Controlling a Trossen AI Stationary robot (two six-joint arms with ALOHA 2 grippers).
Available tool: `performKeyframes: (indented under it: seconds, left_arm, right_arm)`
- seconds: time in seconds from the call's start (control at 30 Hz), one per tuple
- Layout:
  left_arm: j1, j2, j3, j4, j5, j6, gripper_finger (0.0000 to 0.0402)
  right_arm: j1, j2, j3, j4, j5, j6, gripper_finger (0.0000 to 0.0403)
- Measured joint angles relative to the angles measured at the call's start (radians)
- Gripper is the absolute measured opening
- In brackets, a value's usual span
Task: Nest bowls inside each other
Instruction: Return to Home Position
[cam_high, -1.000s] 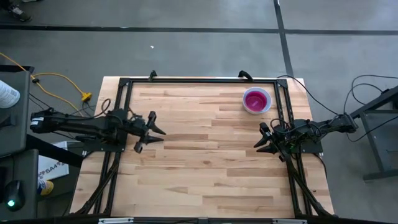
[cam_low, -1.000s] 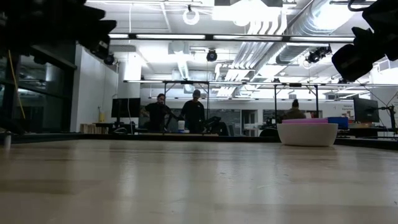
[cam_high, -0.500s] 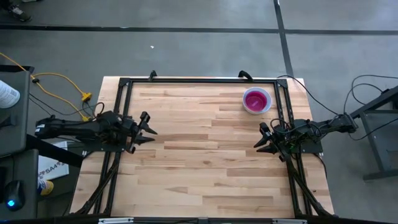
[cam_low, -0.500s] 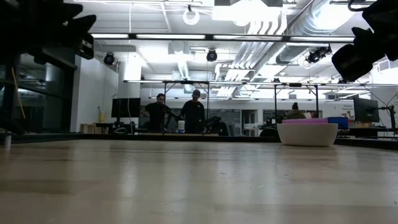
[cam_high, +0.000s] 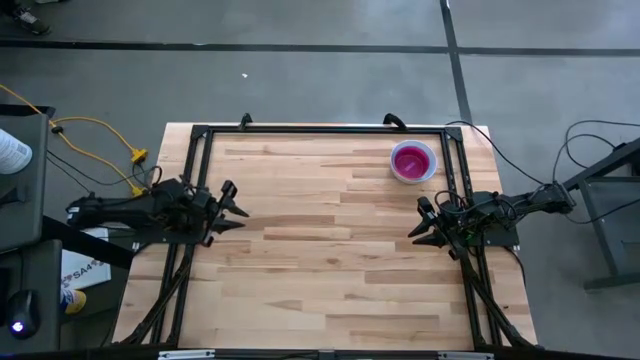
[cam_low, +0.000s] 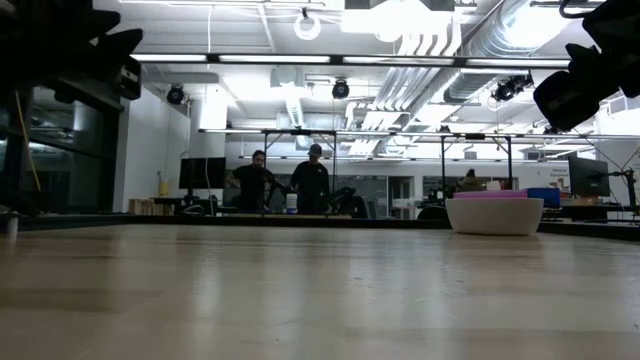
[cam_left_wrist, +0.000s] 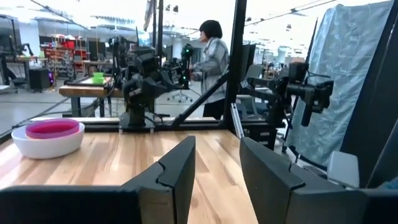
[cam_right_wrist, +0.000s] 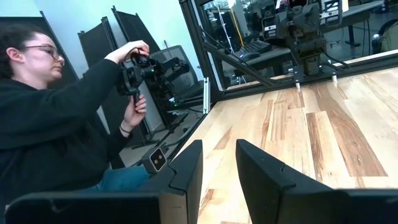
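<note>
Two arms: both raised well above the table top at the table's side edges, left arm at the left edge, right arm at the right edge, well apart, each pointing in toward the middle
Left gripper (cam_high: 238, 213): just inside the left rail of the frame, about halfway along that side; jaws spread partway with nothing between them, and in its wrist view bare wood shows through the gap
Right gripper (cam_high: 419, 220): just inside the right rail, roughly level with the left one; jaws parted about as wide, holding nothing
Bowls (cam_high: 413, 162): one nested stack, upright on the table, toward the top right corner in the high view, just inside the frame; near the right gripper but not touching it, far from the left one
Stack make-up: white bowl outermost, its rim ringing the rest; magenta bowl on top; whatever lies between them is hidden
Low view: the stack stands at the right, white wall below a thin pink-purple rim; dark arm parts hang at the two upper corners
Table (cam_high: 320, 270): pale wood planks, bordered by a black frame (cam_high: 320, 130)
Room: two people (cam_low: 314, 178) stand far behind the table in the low view; a person in a pale top (cam_left_wrist: 211, 59) stands beyond the table in the left wrist view; a seated person in black (cam_right_wrist: 56, 130) beside the table in the right wrist view holds a dark device (cam_right_wrist: 138, 71) up in both hands
</note>
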Motion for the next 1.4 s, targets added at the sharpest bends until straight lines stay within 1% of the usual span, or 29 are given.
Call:
performKeyframes:
  seconds: [0.1, 0.2, 0.27, 0.33, 0.5, 0.57, 0.67, 0.8, 1.17, 1.4]
  left_arm:
    - [0.0, -0.063, 0.0, -0.083, 0.0, -0.001, 0.0127]
    - [0.0, -0.054, -0.001, -0.105, -0.001, -0.035, 0.0127]
    - [0.0, -0.055, -0.001, -0.085, -0.018, -0.056, 0.0127]
    - [0.0, -0.057, -0.001, -0.086, -0.074, -0.078, 0.0127]
    - [0.0, -0.056, -0.002, -0.152, -0.318, -0.129, 0.0127]
    - [0.0, -0.056, -0.002, -0.172, -0.354, -0.099, 0.0127]
    - [0.0, -0.055, -0.002, -0.199, -0.352, -0.026, 0.0127]
    - [0.0, -0.055, -0.002, -0.239, -0.315, 0.032, 0.0127]
    - [0.0, -0.055, -0.002, -0.243, -0.307, 0.087, 0.0127]
    - [0.0, -0.055, -0.002, -0.244, -0.307, 0.087, 0.0127]
  right_arm:
    - [0.0, 0.0, 0.0, 0.0, 0.0, 0.0, 0.0091]
    - [0.0, 0.0, 0.0, 0.0, 0.0, 0.0, 0.0091]
    - [0.0, 0.0, 0.0, 0.0, 0.0, 0.0, 0.0091]
    - [0.0, 0.0, 0.0, 0.0, 0.0, 0.0, 0.0091]
    - [0.0, 0.0, 0.0, 0.0, 0.0, 0.0, 0.0091]
    - [0.0, 0.0, 0.0, 0.0, 0.0, 0.0, 0.0091]
    - [0.0, 0.0, 0.0, 0.0, 0.0, 0.0, 0.0091]
    - [0.0, 0.0, 0.0, 0.0, 0.0, 0.0, 0.0091]
    - [0.0, 0.0, 0.0, 0.0, 0.0, 0.0, 0.0091]
    - [0.0, 0.0, 0.0, 0.0, 0.0, 0.0, 0.0091]
